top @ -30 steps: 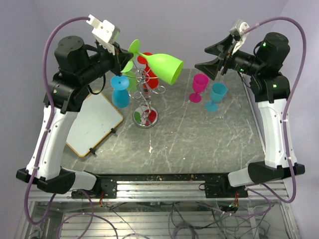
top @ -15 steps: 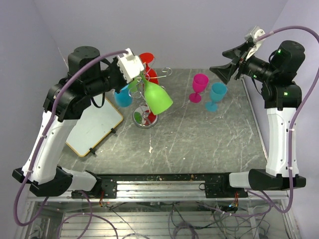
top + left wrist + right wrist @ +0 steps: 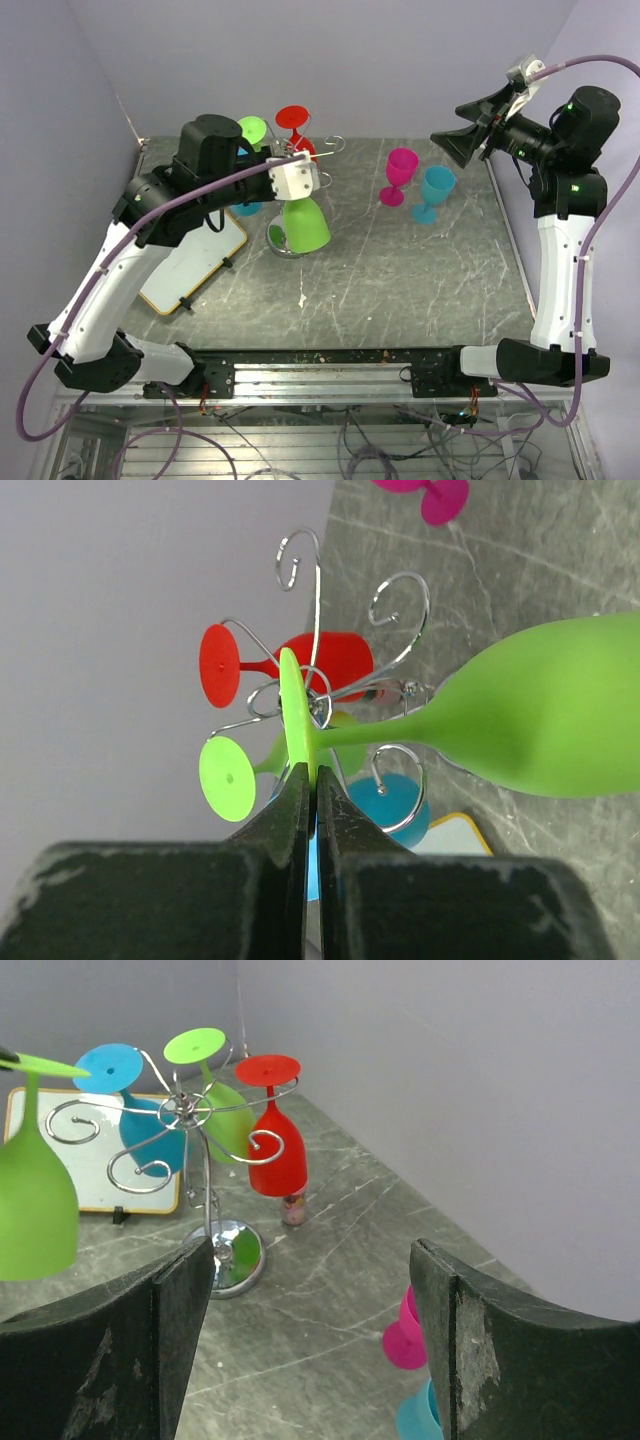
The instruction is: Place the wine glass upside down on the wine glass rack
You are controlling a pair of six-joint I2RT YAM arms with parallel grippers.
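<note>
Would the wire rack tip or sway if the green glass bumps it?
Likely sways: the wine glass rack is thin wire on a slim post. Its small disc base, with the red glass hung high, suggests it could tip. The green glass looks light.

- Rack (image 3: 207,1195): thin, shiny silver metal wire with a mirror-bright disc base.
- Green glass (image 3: 540,720): smooth, opaque plastic with a soft sheen.
- Table (image 3: 400,280): matt grey stone-look top with white veins.

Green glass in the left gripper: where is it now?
Top view, left of centre: the green glass hangs bowl-down from the left gripper, pinched by its foot, right beside the wine glass rack.
</note>
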